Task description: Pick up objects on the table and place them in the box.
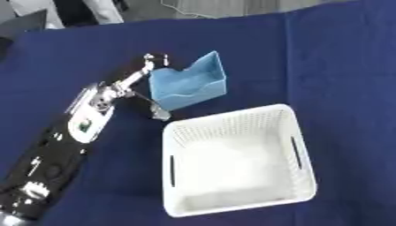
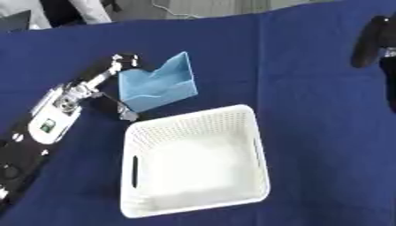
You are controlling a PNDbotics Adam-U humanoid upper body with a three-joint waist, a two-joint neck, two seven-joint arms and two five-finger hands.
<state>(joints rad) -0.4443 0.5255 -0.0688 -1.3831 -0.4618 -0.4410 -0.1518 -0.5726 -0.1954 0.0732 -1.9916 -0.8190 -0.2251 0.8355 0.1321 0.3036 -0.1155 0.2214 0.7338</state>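
A light blue open-topped holder (image 1: 188, 84) with one tall pointed corner stands on the dark blue cloth, just behind the white perforated basket (image 1: 229, 116). My left arm reaches in from the lower left. My left hand (image 1: 123, 86) is at the holder's left end, spread open. Its fingers (image 1: 151, 59) point past the holder's far left corner and its thumb (image 1: 158, 113) lies by the near left corner, next to the basket's rim. I cannot tell whether the hand touches the holder. A dark part of my right hand (image 2: 374, 39) shows at the upper right edge.
The dark blue cloth (image 1: 340, 66) covers the whole table. Its far edge runs along the top, with grey floor beyond. Open cloth lies to the right of the holder and the basket.
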